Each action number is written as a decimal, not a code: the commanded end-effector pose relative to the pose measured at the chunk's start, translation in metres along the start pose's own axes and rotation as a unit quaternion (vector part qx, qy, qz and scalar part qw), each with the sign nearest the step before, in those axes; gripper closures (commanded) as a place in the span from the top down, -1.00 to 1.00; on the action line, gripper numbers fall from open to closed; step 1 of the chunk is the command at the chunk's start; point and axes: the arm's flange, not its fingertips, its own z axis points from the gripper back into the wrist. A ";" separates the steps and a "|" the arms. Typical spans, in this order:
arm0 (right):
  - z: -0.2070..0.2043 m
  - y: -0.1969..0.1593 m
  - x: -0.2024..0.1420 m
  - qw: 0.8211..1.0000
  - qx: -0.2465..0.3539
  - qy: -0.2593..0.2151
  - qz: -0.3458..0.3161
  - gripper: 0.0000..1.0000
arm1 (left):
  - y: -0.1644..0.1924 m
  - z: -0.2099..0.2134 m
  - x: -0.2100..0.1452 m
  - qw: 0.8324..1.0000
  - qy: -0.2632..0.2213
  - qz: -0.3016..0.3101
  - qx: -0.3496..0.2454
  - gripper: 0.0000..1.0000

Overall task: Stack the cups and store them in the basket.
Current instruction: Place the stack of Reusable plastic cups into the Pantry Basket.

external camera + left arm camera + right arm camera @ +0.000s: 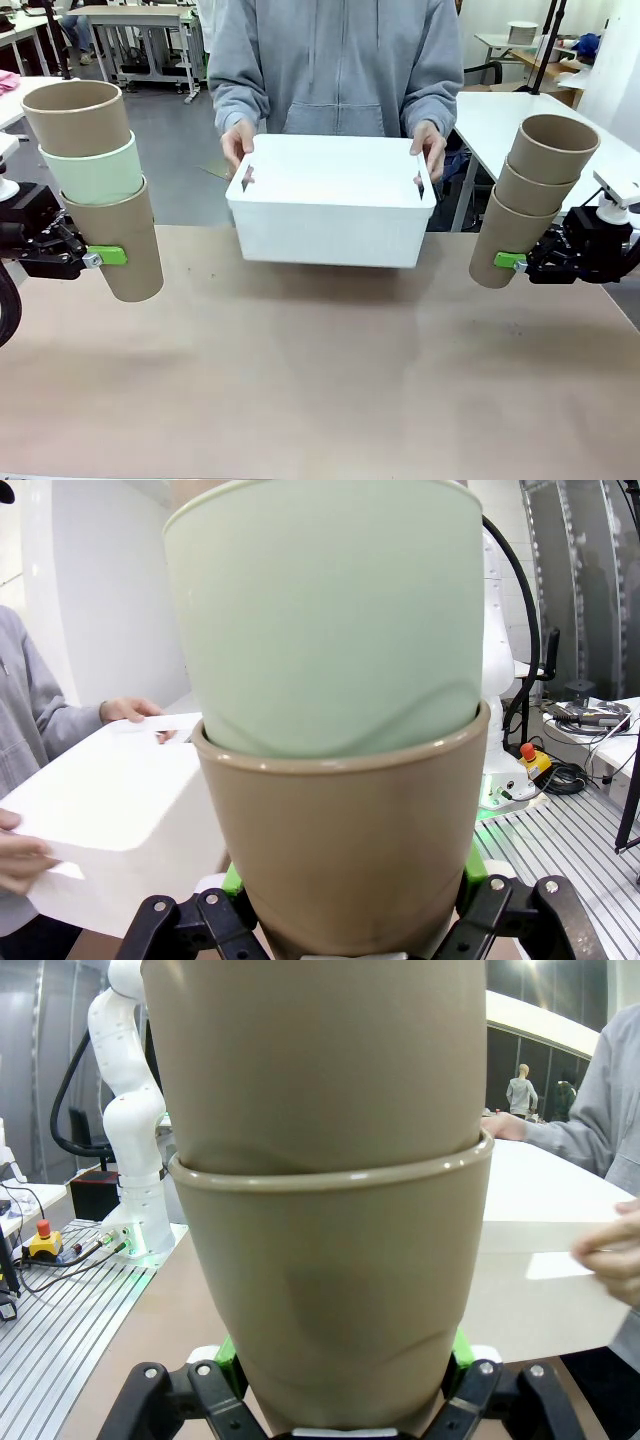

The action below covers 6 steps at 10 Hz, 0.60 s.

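My left gripper (100, 258) is shut on the bottom brown cup (120, 245) of a stack held above the table at the left; a mint green cup (95, 172) sits in it, and a brown cup (78, 115) tops that. Up close, the green cup (330, 610) nests in the brown cup (345, 850). My right gripper (512, 262) is shut on the lowest of three nested brown cups (532, 200) at the right, seen close as a brown stack (330, 1260). The white basket (330, 205) hangs at the table's far middle, a person's hands (432, 145) on both short sides.
Bare tan table (320, 380) stretches between the two arms and in front of the basket. The person in a grey hoodie stands right behind the basket. Other white tables stand farther back on both sides.
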 end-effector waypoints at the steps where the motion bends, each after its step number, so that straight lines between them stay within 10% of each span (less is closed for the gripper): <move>1: -0.001 0.000 0.004 1.000 0.001 -0.001 0.005 0.68 | -0.001 -0.001 0.005 1.000 -0.002 0.004 -0.001 0.73; 6: -0.001 0.000 0.004 1.000 0.001 -0.001 0.005 0.68 | -0.001 -0.001 0.005 1.000 -0.002 0.004 -0.001 0.73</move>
